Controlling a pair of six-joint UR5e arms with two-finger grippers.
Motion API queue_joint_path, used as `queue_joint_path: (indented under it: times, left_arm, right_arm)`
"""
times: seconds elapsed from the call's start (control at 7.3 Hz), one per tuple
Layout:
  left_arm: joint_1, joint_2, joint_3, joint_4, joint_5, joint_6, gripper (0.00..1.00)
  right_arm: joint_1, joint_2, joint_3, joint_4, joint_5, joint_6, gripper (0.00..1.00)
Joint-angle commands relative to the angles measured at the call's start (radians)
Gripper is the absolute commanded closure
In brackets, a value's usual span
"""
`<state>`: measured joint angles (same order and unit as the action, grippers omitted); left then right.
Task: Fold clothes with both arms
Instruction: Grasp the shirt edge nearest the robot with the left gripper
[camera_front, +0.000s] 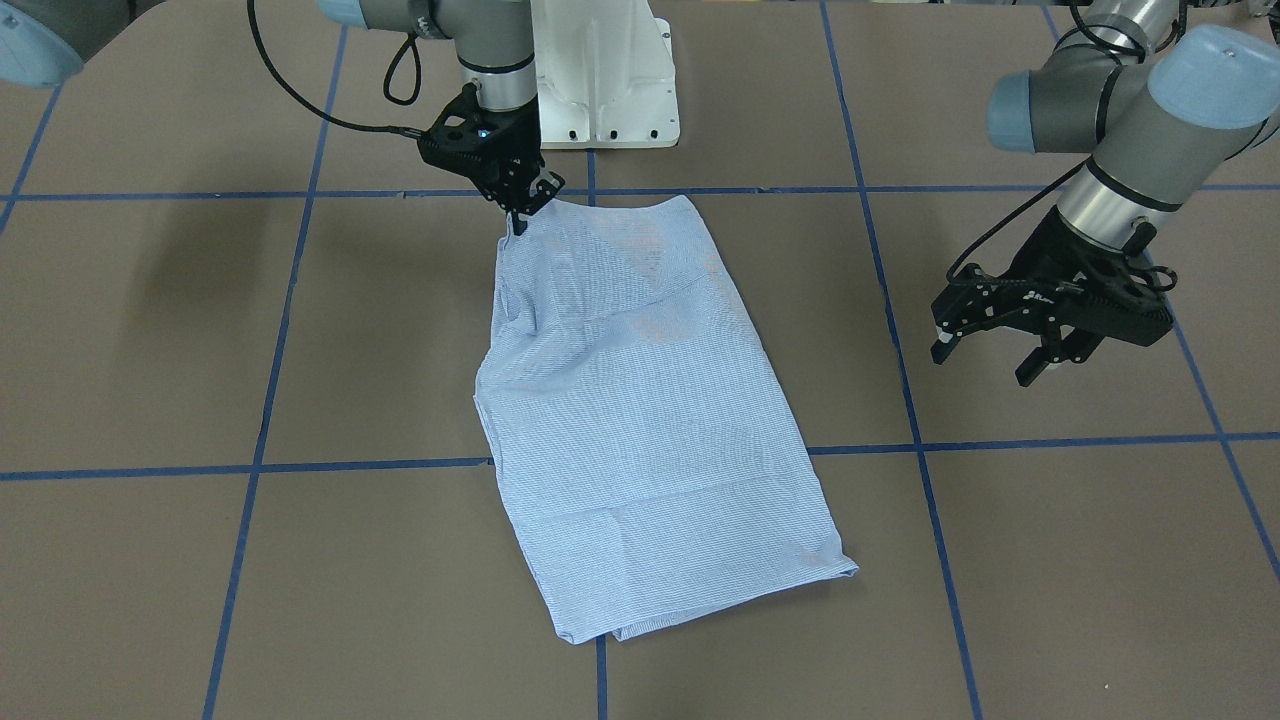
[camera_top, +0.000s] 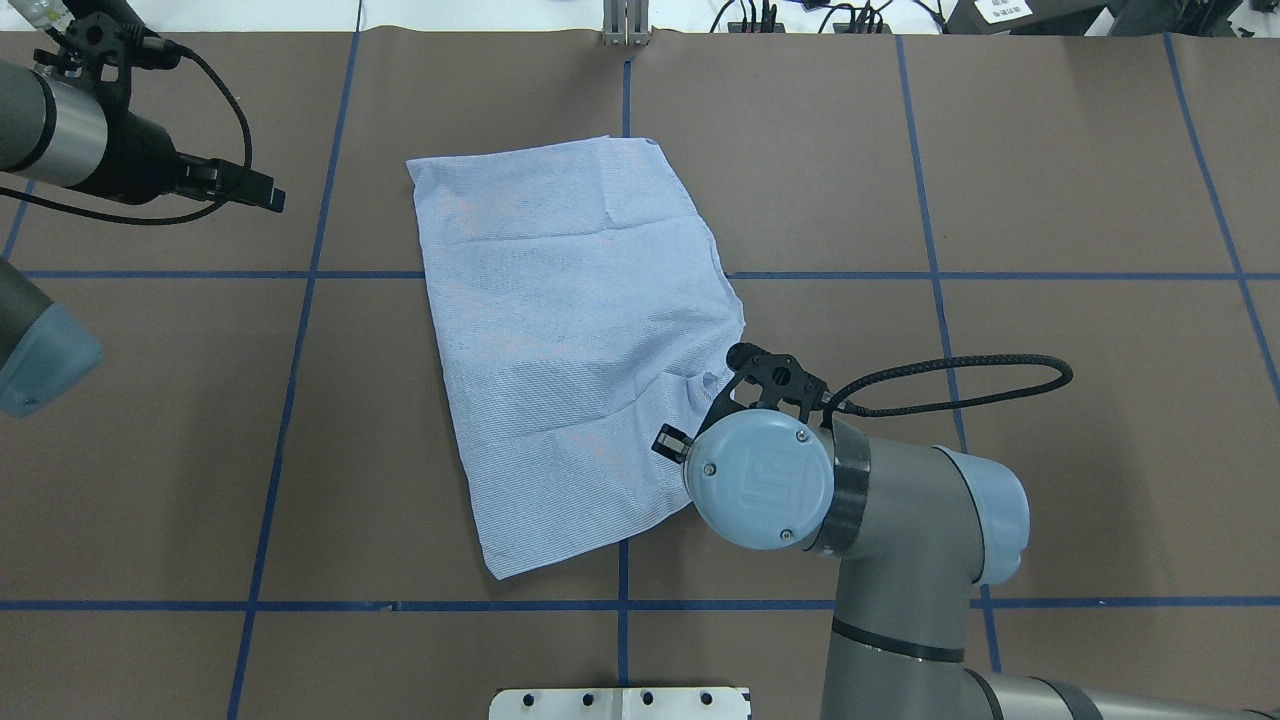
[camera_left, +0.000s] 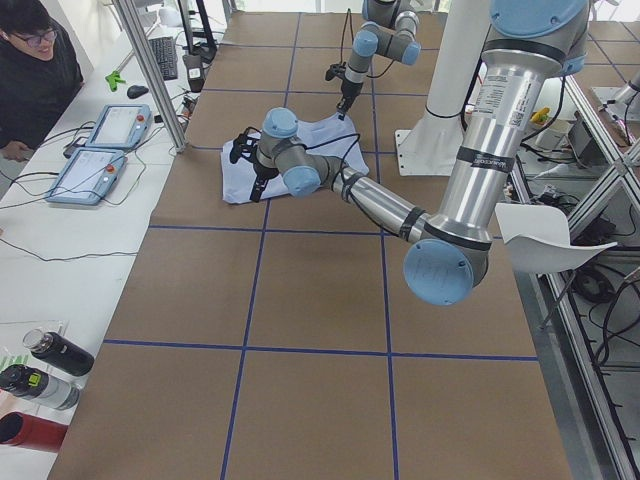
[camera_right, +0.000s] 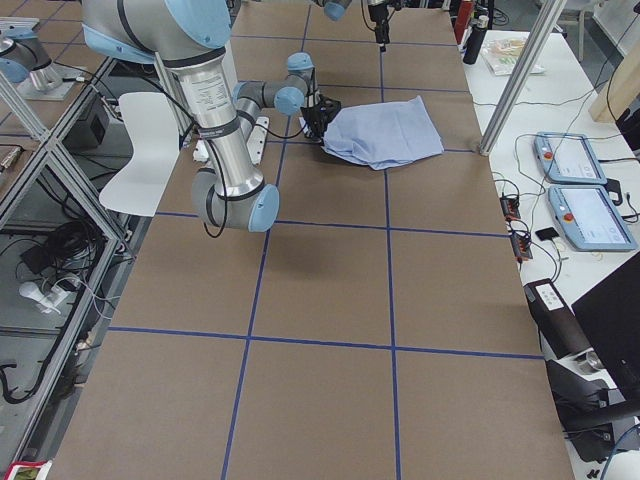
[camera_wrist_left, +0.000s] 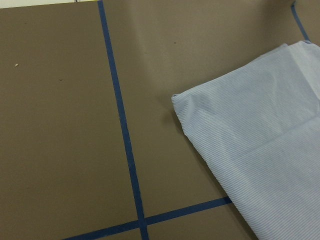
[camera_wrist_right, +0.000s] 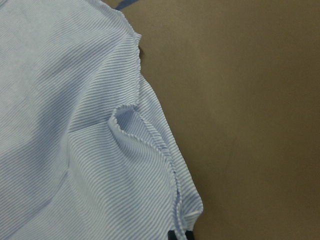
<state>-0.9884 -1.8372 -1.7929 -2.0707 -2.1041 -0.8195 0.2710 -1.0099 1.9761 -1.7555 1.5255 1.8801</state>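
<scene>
Two teach pendants (camera_left: 100, 150) on the white bench (camera_left: 70, 270) beside the table (camera_front: 150, 350), plus a few bottles (camera_left: 45, 375) and an operator (camera_left: 35, 60) leaning in there. At the table's robot edge, a white pedestal base (camera_front: 605, 80). From overhead, blue wrist cap of the right arm (camera_top: 765, 480) blocking sight of its own fingers and of the nearest corner of the shirt (camera_top: 560, 330). Brown table top crossed by blue tape lines (camera_wrist_left: 118, 100), one crossing hidden under the cloth. Near the table's middle, the shirt: light blue-and-white fine stripes, folded into a long oblong, mostly flat, faint crease lines across, a small pucker along the edge beside the right gripper (camera_front: 517, 222). Fingers there together, pinched on the shirt's base-end corner farther from the base. Left gripper (camera_front: 985, 362) above bare table, well apart from the shirt, fingers spread wide.
</scene>
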Motion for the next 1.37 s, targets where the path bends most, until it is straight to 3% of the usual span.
queue_joint_path:
  times: [0.0,0.27,0.55,0.68,0.82,1.23]
  left_arm:
    - [0.101,0.057,-0.131,0.001,-0.037,-0.221,0.00]
    - [0.227,0.107,-0.267,0.000,-0.014,-0.472,0.00]
    - [0.524,0.110,-0.290,-0.016,0.295,-0.841,0.00]
    - [0.616,0.110,-0.283,-0.014,0.400,-0.960,0.00]
    - [0.661,0.102,-0.257,-0.008,0.433,-1.048,0.00]
    - [0.688,0.050,-0.175,-0.008,0.438,-1.061,0.00]
  right_arm:
    - [-0.024,0.004,0.017,-0.019,-0.021,0.022,1.00]
    - [-0.019,0.002,0.012,-0.019,-0.024,0.016,1.00]
    - [-0.013,0.004,0.013,-0.018,-0.024,0.014,1.00]
    - [-0.009,0.004,0.013,-0.018,-0.024,0.014,1.00]
    - [-0.001,0.002,0.015,-0.018,-0.024,0.011,1.00]
    - [0.000,0.004,0.018,-0.018,-0.022,0.011,1.00]
